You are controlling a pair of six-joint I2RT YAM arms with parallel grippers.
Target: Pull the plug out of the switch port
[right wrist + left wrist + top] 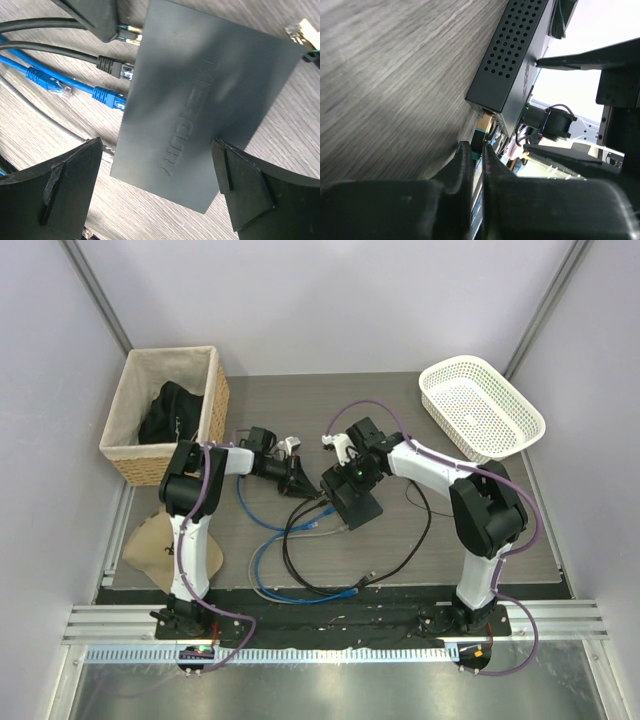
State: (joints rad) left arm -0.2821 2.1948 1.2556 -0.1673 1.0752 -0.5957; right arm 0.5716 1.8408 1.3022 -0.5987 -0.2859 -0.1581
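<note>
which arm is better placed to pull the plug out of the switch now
Left. The left gripper is closed on the plug at the port edge of the switch, so it could probably draw it out. The right gripper is open over the top face, on no plug.

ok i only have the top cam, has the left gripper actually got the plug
observer: Yes. The left wrist view shows the left gripper shut on the plug, pinching its teal boot.
operator: is it out of the socket yet
observer: Not that I can see. Its clear head sits right at the switch port, at the corner of the switch.
</note>
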